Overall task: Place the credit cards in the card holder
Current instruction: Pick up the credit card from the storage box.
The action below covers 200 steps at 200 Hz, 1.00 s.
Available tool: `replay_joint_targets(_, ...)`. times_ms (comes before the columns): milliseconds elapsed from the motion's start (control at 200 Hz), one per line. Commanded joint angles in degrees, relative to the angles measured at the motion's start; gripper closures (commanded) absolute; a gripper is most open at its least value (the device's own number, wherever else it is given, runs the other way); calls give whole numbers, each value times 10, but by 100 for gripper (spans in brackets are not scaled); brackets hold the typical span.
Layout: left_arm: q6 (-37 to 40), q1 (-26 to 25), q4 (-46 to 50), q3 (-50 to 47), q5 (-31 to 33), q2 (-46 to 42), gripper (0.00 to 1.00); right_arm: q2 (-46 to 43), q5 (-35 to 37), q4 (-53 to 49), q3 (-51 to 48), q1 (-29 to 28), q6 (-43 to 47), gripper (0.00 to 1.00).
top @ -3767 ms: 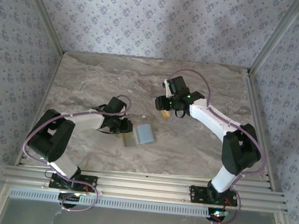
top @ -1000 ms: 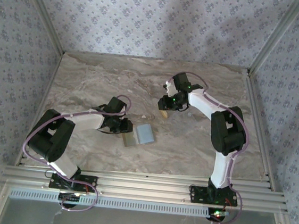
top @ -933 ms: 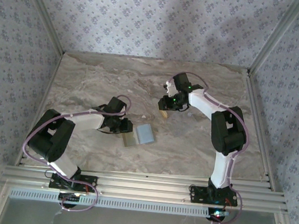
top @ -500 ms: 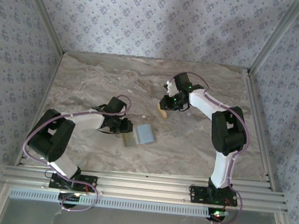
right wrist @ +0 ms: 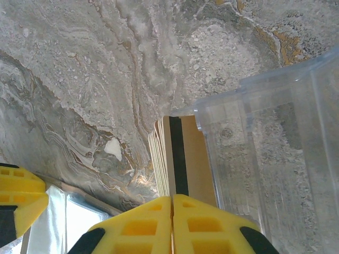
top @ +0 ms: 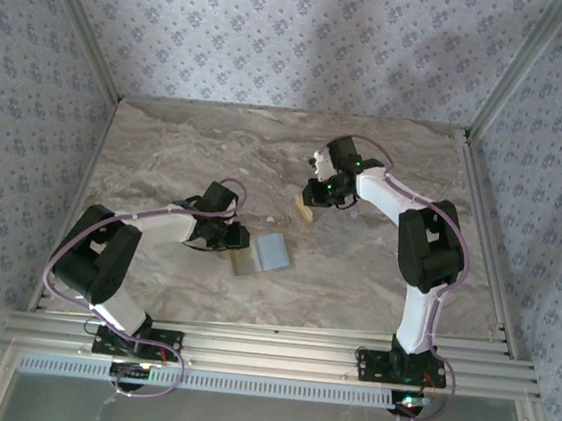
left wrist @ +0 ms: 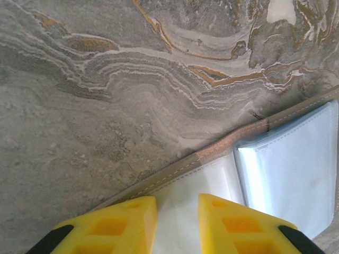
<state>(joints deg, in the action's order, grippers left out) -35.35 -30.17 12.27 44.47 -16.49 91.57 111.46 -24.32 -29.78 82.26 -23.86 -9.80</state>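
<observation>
The card holder (top: 275, 251) lies open on the marble table, paler blue-gray inside up, and also shows in the left wrist view (left wrist: 288, 169). My left gripper (top: 235, 238) rests on its left flap; in the left wrist view (left wrist: 176, 201) the jaws stand a little apart with the pale pocket between them. A stack of yellow-orange credit cards (right wrist: 183, 153) stands on edge against a clear case; the nearest card has a black stripe. My right gripper (right wrist: 172, 201) is shut, its jaws meeting on the near edge of that card. From above, the cards (top: 303, 211) sit just below my right gripper (top: 313, 200).
A clear plastic case (right wrist: 265, 137) stands right of the card stack. The card holder's corner (right wrist: 74, 222) and a finger of the left gripper (right wrist: 16, 198) show at the lower left of the right wrist view. Patterned walls enclose the table on three sides.
The right jaws have closed together at the card stack, and the cards have shifted slightly up and left. The left arm and the holder have not moved.
</observation>
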Motion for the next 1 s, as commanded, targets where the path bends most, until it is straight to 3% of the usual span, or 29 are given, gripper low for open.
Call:
replay_joint_targets(0, 10, -6, 10, 1, 7, 24, 71, -27, 7, -10, -3, 3, 3, 92)
replay_joint_targets(480, 10, -6, 10, 1, 7, 25, 71, -60, 109, -19, -4, -2, 5, 100)
replay_joint_targets(994, 10, -6, 10, 1, 6, 26, 71, -96, 124, -21, -10, -8, 2, 100)
